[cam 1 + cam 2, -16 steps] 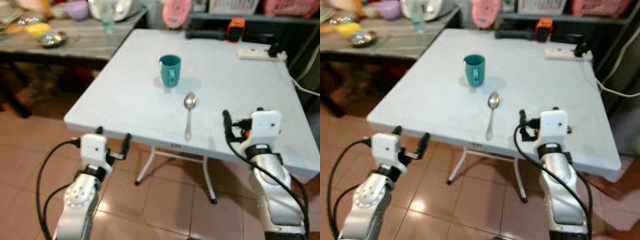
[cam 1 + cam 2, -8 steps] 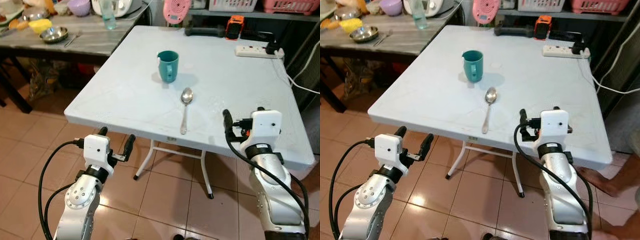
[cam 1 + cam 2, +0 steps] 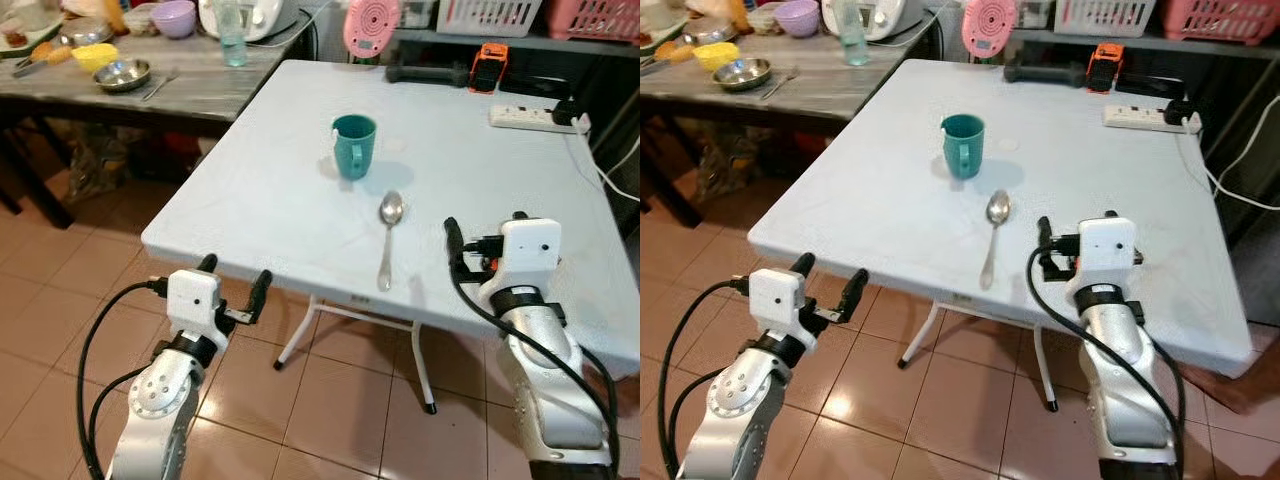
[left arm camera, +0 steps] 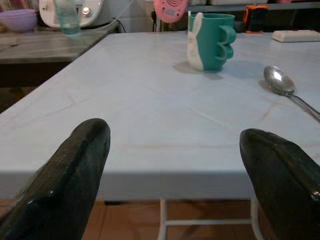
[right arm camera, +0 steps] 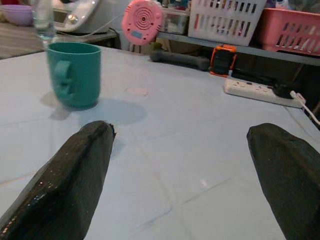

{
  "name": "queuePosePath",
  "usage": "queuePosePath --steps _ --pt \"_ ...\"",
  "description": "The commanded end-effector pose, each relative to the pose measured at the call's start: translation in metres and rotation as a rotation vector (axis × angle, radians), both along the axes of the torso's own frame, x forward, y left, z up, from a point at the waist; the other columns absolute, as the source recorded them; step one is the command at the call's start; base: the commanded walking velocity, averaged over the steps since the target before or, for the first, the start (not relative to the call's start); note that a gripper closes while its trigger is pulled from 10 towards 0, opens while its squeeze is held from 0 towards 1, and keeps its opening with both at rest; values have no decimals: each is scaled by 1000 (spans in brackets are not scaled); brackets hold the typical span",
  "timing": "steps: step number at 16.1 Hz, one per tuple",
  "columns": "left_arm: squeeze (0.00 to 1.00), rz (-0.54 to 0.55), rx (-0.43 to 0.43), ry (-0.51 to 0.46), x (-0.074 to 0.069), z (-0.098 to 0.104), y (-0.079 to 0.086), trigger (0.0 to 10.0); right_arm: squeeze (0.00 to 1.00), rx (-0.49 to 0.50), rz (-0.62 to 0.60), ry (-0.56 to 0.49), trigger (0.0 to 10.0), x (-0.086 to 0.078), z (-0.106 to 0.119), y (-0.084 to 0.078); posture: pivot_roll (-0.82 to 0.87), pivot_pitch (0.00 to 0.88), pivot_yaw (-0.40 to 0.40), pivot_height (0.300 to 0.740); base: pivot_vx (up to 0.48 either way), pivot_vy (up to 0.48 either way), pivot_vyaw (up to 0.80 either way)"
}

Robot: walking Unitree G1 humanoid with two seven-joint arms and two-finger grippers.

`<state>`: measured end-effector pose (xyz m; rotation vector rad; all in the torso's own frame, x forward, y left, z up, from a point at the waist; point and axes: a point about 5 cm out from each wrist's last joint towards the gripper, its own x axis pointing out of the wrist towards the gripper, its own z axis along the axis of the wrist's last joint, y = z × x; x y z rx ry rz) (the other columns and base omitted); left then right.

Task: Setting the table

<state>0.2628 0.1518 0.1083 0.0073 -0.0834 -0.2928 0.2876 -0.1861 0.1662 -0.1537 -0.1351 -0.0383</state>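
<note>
White folding table (image 3: pixel 270 200), terracotta tiled floor (image 3: pixel 60 300), grey side table (image 3: pixel 190 85), dark shelf (image 3: pixel 520 45)

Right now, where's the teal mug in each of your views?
Left eye view: mug mid-table, behind the spoon.
Right eye view: mug centre-left, spoon in front.
Left wrist view: mug upper centre, spoon beside it.
Right wrist view: mug upper left.
Shared landmark: the pink fan behind the table.

Pink fan (image 3: pixel 371 25), power strip (image 3: pixel 536 117), baskets (image 3: pixel 489 14)

My head cam cuts the white table (image 3: pixel 250 200) at its right edge; pink basket (image 3: pixel 598 17) cropped on top.
</note>
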Motion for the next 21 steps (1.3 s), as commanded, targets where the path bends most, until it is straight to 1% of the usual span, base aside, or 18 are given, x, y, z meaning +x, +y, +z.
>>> queuePosePath --steps 1,6,9,10,12,15,21 --pt "0 5 12 1 -1 -1 5 10000 0 2 21 -1 10000 1 0 5 -68 104 36 740 364 0 0" --pt "0 -1 4 8 -2 -2 4 10000 0 5 22 2 10000 0 -1 7 -68 109 42 740 349 0 0" --pt "0 -24 -12 22 -4 -4 1 10000 0 18 41 7 10000 -2 -2 9 -68 113 44 740 0 0 0" --pt "0 -34 -1 61 -4 -10 -1 10000 0 30 52 14 10000 -5 -5 11 -68 118 47 740 0 0 0" --pt "0 -48 15 65 -7 -12 -1 10000 0 39 64 18 10000 -7 -6 14 -67 122 51 740 0 0 0" --pt "0 -52 7 67 -8 -12 0 10000 0 47 70 23 10000 -8 -8 17 -66 124 55 740 0 0 0" --pt "0 -58 9 72 -9 -12 -1 10000 0 39 74 22 10000 -7 -8 17 -65 125 54 740 0 301 0"
